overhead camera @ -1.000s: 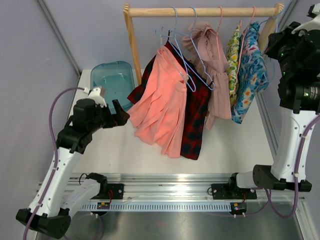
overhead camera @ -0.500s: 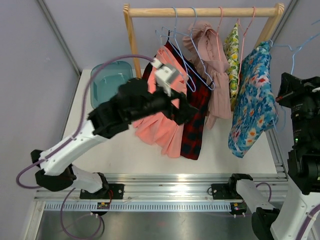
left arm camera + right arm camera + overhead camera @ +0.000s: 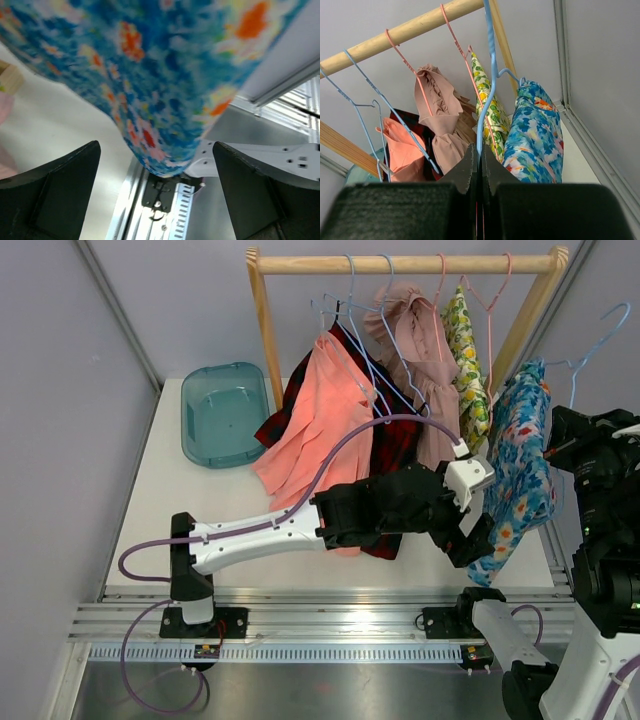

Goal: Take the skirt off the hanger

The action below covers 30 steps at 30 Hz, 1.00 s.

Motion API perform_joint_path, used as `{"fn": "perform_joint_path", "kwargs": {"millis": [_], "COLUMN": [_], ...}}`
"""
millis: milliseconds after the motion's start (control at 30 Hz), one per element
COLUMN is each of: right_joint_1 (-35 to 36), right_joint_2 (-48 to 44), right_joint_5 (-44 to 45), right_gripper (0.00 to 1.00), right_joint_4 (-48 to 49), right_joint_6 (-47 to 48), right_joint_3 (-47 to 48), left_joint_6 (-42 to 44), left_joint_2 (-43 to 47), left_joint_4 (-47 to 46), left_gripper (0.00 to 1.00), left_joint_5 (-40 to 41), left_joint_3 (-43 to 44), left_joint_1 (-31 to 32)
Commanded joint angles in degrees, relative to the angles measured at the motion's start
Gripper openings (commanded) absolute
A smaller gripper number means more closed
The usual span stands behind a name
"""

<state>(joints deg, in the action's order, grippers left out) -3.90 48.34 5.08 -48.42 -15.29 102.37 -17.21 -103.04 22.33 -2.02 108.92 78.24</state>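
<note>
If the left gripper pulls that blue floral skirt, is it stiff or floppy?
Probably floppy: the blue floral skirt hangs in soft folds from the blue hanger. Likely light on that thin wire; it may swing before slipping off.

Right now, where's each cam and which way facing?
Top external: above and behind, looking down at the rack; left arm, right arm show.
Left wrist: on the left hand, facing the floral skirt hem; open fingers frame it.
Right wrist: on the right hand, looking up along shut fingers at the blue hanger.
Shared: all show the floral skirt.
</note>
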Motion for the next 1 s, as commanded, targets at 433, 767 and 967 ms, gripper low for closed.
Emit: {"fn": "perform_joint_path", "kwargs": {"millis": [433, 767, 967], "right_joint_1": [-0.1, 0.3, 0.6], "right_joint_2": [-1.0, -1.0, 0.5], "right_joint_5": [-0.5, -0.5, -0.3], "right_gripper": [0.0, 0.0, 0.0], "right_joint_4": [4.1, 3.6, 3.9], "right_joint_6": [-1.1, -1.5, -1.3], "right_joint_3": [0.9, 1.6, 3.4], "left_joint_6": [-3.3, -3.4, -6.1], "left_joint_2": [-1.2, -1.4, 10.8], "left_joint_4": [-11.6, -13.3, -19.8], "left_gripper": [0.99, 0.0, 0.0], "left_joint_5": [-3.0, 6.1, 6.5], "left_joint_3": [-0.6, -6.9, -31.9], "left_joint_1": [1.1, 1.1, 3.6]}}
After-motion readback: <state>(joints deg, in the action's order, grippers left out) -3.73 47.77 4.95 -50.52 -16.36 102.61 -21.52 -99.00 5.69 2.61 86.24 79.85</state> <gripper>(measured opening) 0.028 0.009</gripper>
